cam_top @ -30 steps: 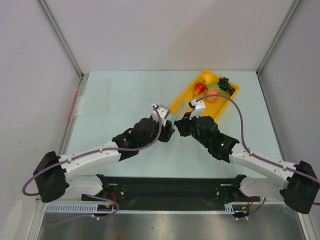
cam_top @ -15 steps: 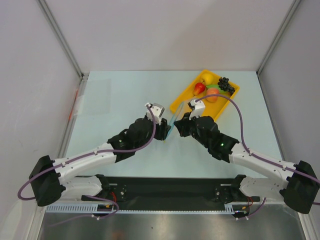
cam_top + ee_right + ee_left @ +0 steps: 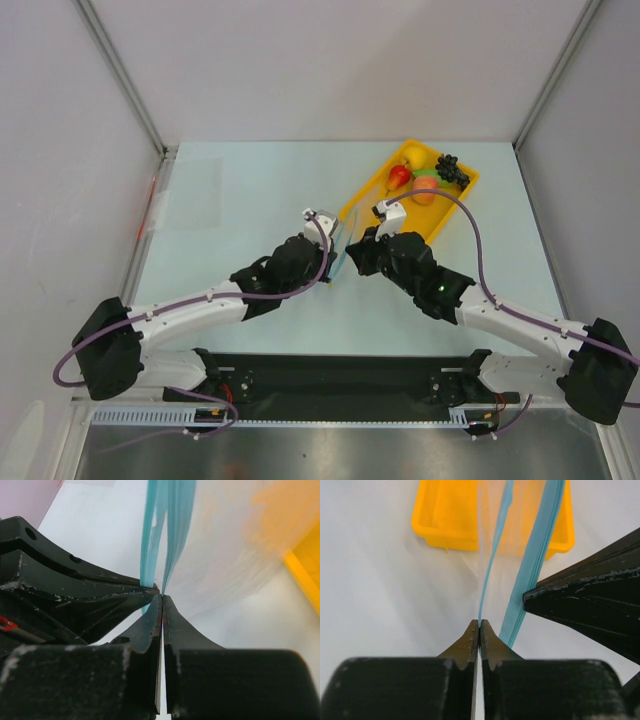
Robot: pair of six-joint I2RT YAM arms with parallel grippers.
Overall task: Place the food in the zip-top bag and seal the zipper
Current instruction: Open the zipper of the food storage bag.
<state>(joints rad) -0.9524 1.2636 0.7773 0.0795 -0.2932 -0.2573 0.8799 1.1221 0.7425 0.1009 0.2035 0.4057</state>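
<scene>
Left gripper (image 3: 479, 628) pinched on one thin zipper (image 3: 535, 555) lip. Other lip just right, touching right gripper (image 3: 536, 600) tip. Clear bag (image 3: 524, 515) stands before yellow tray (image 3: 440, 530).

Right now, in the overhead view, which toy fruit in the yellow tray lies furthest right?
The black grape bunch, by the yellow tray's right corner: the only dark, clustered piece. The red fruit and peach-orange fruit lie left of it.

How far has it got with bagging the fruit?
Nothing is bagged yet: the fruits sit in the yellow tray. In hand: the left gripper and right gripper each pinch one side of the zipper, holding the zip-top bag mouth apart. Left: load fruit, seal.
</scene>
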